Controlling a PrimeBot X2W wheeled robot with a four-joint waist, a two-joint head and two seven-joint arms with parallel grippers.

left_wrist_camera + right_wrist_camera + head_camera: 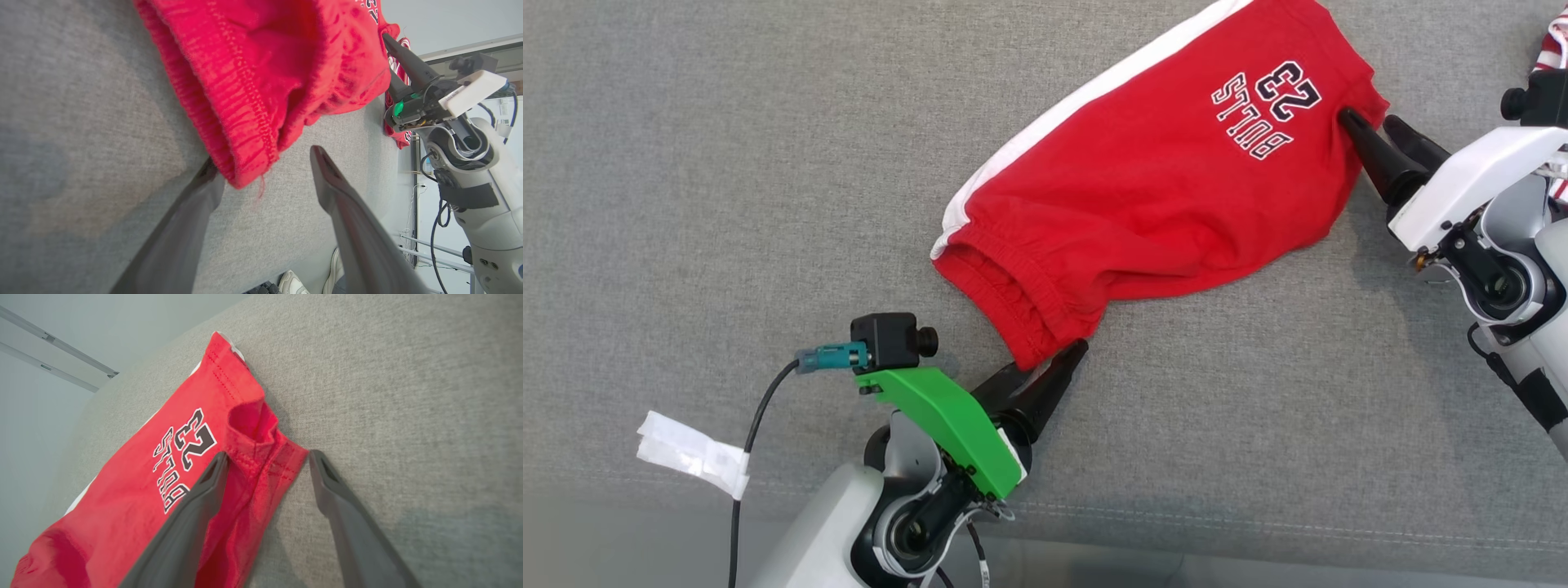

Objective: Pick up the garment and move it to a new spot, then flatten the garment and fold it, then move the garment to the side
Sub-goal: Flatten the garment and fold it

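Here, red cotton shorts with a white side stripe lie on the grey woven surface, from centre to upper right of the head view. The left gripper at lower centre and the right gripper at the right edge each straddle a corner of them, jaws apart. A crumpled white tape scrap sits lower left, and a red-and-white striped cloth in the upper right corner.

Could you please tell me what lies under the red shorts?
The shorts lie on the grey cloth surface, which shows around them. Anything beneath their middle is covered. At the waistband corner, one finger of the left end effector seems tucked under the hem.
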